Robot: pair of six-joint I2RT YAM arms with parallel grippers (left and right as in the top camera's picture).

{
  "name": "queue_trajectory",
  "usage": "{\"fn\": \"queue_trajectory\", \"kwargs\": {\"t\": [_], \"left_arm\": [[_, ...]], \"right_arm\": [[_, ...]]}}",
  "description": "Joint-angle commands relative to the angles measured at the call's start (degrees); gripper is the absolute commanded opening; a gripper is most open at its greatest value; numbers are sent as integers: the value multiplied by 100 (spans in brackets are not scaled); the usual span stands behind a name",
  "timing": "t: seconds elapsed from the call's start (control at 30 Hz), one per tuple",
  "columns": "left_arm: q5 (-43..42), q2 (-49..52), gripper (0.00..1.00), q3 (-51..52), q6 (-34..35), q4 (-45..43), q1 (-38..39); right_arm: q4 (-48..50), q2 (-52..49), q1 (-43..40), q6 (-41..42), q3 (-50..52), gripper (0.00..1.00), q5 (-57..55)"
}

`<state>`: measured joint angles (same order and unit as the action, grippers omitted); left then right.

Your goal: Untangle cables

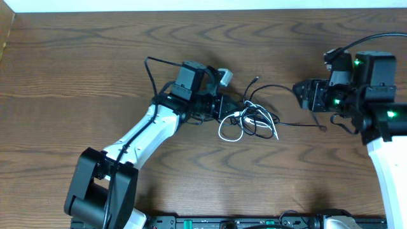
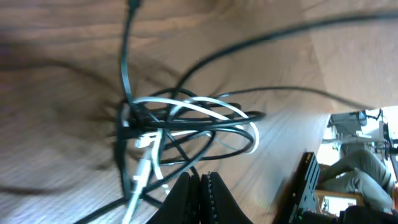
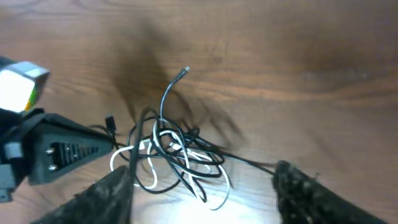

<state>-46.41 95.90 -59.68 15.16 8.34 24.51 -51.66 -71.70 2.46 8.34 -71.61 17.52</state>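
Note:
The cables (image 1: 252,121) hang as one loose tangle of thin black loops and a white cord (image 1: 229,132) above the wooden table (image 1: 76,76), between the two arms. One black strand trails right to a small plug end (image 1: 323,128). My left gripper (image 1: 233,109) is shut at the tangle's left edge; in the left wrist view its fingers (image 2: 186,198) are pressed together just below the cables (image 2: 180,124), with a thin black strand caught between them. My right gripper (image 1: 300,95) stands open to the right of the tangle. In the right wrist view its fingers (image 3: 115,193) are spread wide in front of the cables (image 3: 180,155).
Thick black arm cables (image 1: 151,71) (image 1: 375,37) run by the left arm and the right arm. A black equipment bar (image 1: 254,222) lies along the near table edge. The left gripper's body (image 3: 56,149) shows at the left of the right wrist view.

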Motion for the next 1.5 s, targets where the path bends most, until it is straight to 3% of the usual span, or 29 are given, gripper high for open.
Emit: {"fn": "queue_trajectory", "kwargs": {"t": [0.0, 0.57, 0.83, 1.03, 1.47], "left_arm": [[-98, -212, 8, 15, -13, 15, -238], [-98, -579, 8, 17, -238, 682, -752], [-98, -616, 8, 15, -247, 706, -1014], [-98, -800, 8, 15, -254, 901, -1318], [-101, -1255, 9, 15, -269, 966, -1357]], "right_arm": [[-20, -286, 238, -4, -17, 77, -599], [-291, -1626, 1351, 111, -15, 72, -511], [-1145, -1864, 1679, -1049, -15, 68, 133], [-1646, -1864, 1775, -1272, -2, 73, 205], [-564, -1869, 1786, -1270, 833, 75, 129]]}}
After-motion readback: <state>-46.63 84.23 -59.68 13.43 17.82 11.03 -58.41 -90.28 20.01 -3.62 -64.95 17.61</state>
